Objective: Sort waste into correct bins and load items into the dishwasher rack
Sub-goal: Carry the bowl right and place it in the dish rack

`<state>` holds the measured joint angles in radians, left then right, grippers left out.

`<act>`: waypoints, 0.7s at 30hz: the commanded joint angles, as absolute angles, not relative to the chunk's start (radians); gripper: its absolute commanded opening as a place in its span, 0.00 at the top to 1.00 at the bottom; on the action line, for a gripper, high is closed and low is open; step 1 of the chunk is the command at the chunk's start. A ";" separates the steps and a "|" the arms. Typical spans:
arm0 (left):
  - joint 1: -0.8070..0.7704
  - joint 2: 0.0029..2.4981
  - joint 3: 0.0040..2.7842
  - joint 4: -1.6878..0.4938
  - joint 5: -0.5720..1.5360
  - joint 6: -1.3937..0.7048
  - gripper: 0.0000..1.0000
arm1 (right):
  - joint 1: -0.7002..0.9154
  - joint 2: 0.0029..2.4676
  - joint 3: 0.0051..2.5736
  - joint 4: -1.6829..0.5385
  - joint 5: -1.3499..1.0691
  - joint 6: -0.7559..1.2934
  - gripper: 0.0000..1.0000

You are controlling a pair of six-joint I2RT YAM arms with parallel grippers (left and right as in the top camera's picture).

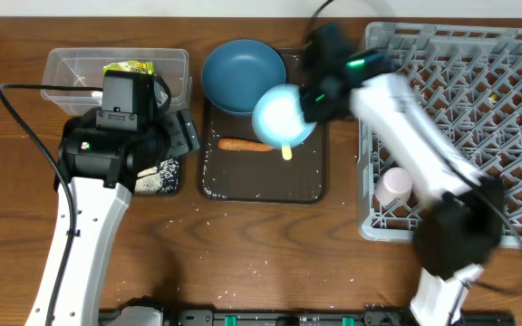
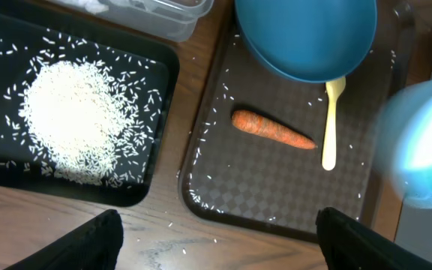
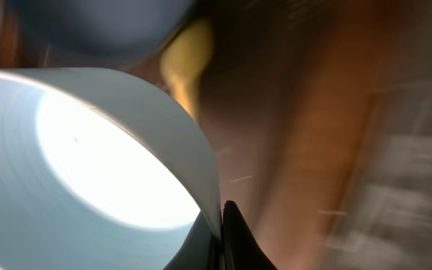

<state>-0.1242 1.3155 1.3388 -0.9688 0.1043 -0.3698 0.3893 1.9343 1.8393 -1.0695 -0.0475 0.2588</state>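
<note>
My right gripper (image 3: pixel 222 225) is shut on the rim of the light blue cup (image 1: pixel 284 116), held above the brown serving tray (image 1: pixel 308 186); the cup also shows blurred in the left wrist view (image 2: pixel 420 146). On the tray lie the orange carrot (image 1: pixel 246 144), the yellow spoon (image 2: pixel 331 120) and the blue plate (image 1: pixel 241 74). My left gripper (image 2: pixel 216 244) is open and empty above the wood in front of the black tray (image 2: pixel 137 71), which holds a rice pile (image 2: pixel 70 120). The clear tub (image 1: pixel 62 68) holds the yellow-green wrapper (image 1: pixel 129 68). The pink cup (image 1: pixel 393 186) lies in the grey rack (image 1: pixel 515 81). The white bowl is out of view.
Loose rice grains (image 1: pixel 243 269) are scattered on the wooden table and along the brown tray's edge (image 2: pixel 201 196). A black cable (image 1: pixel 25 127) runs across the left side of the table.
</note>
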 commanded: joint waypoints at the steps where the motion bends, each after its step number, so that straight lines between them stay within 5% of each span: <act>1: -0.118 1.321 1.339 -0.972 0.093 -0.372 0.13 | 0.321 1.844 1.861 -1.061 0.303 0.381 0.99; 6: -0.118 1.321 1.339 -0.971 0.093 -0.373 0.10 | 0.264 1.835 1.860 -1.056 0.737 0.566 0.99; 14: -0.118 1.321 1.339 -0.971 0.093 -0.372 0.07 | 0.248 1.919 1.857 -0.965 1.195 0.586 0.99; 21: -0.118 1.321 1.339 -0.971 0.093 -0.372 0.04 | 0.233 2.059 1.857 -0.741 1.365 0.315 0.99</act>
